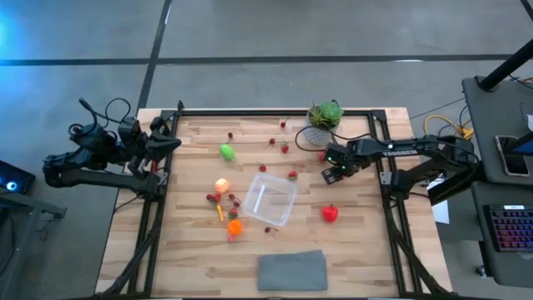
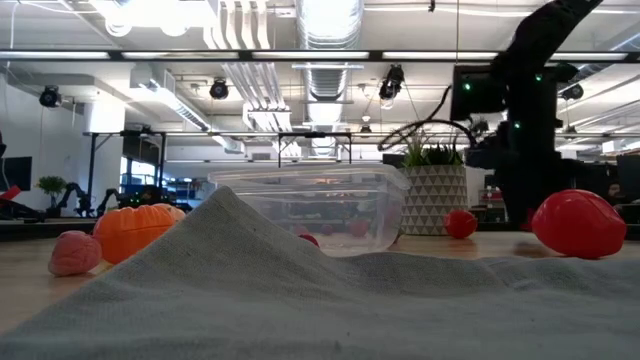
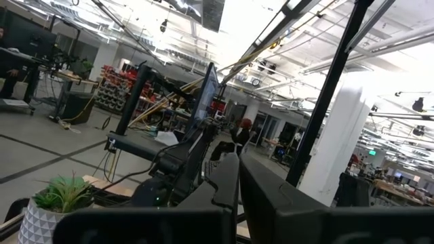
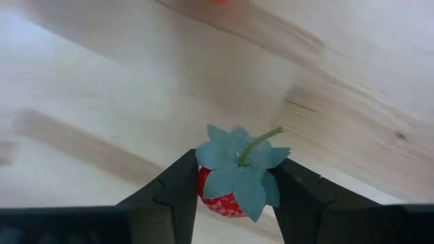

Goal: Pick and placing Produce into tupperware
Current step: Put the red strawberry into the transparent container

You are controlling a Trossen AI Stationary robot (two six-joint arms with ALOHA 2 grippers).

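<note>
Right fingers [image 4: 234,186] closed around a strawberry [image 4: 230,179], one on either side, above the table [image 4: 102,102].

Clear tupperware [image 1: 272,200] upright mid-table, empty; produce [image 1: 226,152] scattered around it.

From above, the right gripper [image 1: 328,167] covers the strawberry [image 4: 234,177] it straddles, the scattered berries [image 1: 284,126] are too small to tell apart, and at surface level the grey cloth [image 2: 300,290] hides the tupperware [image 2: 320,205] base — its near edge cut off.
</note>
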